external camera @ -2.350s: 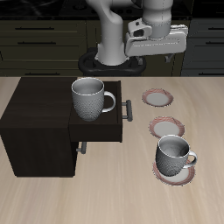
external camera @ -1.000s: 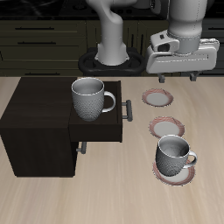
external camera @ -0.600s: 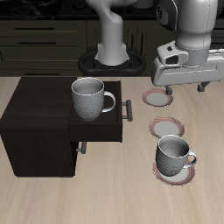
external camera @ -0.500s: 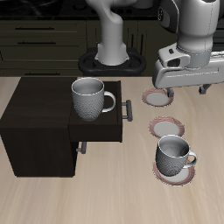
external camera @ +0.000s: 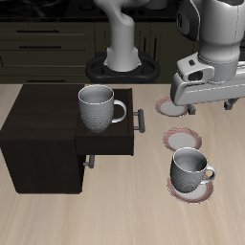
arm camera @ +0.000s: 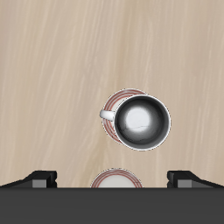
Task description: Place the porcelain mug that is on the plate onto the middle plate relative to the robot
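The porcelain mug [external camera: 191, 171], small, grey-white and speckled, stands upright on the plate [external camera: 178, 190] nearest the table's front edge. The wrist view shows the mug [arm camera: 143, 122] from above, handle out to one side, with its plate's rim [arm camera: 112, 131] around it. The middle plate [external camera: 184, 141] is bare and also shows in part in the wrist view [arm camera: 116, 181]. My gripper [external camera: 202, 107] hangs open and empty above the row of plates, over the farthest and middle ones and well above the mug. Its fingers [arm camera: 39, 179] are spread wide.
A third plate [external camera: 168, 107] lies farthest back, partly behind my gripper. A larger grey-white mug [external camera: 98, 107] stands in a dark cabinet's drawer [external camera: 117, 144], which is pulled open toward the plates.
My gripper has moved from behind the row of plates to above them, coming forward and a little lower. It stays open. The mugs and plates have not moved.
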Robot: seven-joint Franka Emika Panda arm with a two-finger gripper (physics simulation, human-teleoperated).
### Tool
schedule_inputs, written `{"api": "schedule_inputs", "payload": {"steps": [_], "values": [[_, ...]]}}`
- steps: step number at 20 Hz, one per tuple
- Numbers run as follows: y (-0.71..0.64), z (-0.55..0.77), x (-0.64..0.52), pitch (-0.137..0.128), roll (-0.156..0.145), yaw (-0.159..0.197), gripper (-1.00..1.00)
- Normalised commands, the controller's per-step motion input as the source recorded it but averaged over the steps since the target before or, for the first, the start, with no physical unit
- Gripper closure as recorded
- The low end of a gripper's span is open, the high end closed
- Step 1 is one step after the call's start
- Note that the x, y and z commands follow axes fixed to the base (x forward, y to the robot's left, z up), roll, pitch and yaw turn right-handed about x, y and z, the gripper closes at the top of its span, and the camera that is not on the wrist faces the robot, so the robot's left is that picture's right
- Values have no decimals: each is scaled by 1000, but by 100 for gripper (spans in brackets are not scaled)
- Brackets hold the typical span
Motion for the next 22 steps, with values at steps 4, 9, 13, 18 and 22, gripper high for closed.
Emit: {"api": "schedule_inputs", "payload": {"steps": [4,9,13,18,22], "values": [[-40,58,274,-24,10,-19,-100],[-60,-23,150,7,-13,-43,-100],[-151,-90,53,-21,-44,-36,-100],[12,-280,-34,17,32,-8,-100],[143,-551,-27,14,12,28,-100]]}}
